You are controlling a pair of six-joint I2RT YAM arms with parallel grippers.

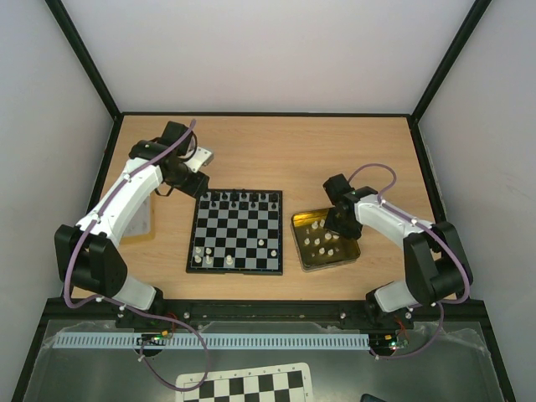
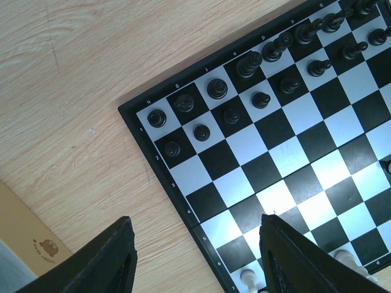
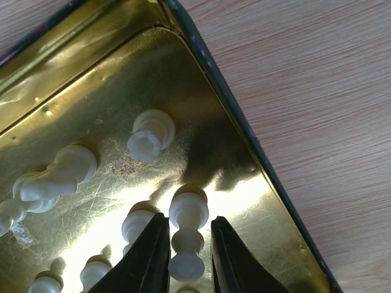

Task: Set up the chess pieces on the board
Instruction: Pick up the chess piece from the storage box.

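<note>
Straddling a white pawn lying in the gold tin, the right claw has its fingers close on either side; whether they squeeze it I cannot tell. It should pinch the waist, lift straight up, clear the tin's wall, then cross to the board and its near rows. The left claw hangs with fingers apart above the corner holding the black pieces.

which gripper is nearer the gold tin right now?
Right. The right gripper is inside the gold tin, fingers either side of a white piece. The left gripper is open above the far left corner of the board, well away from the tin.
</note>
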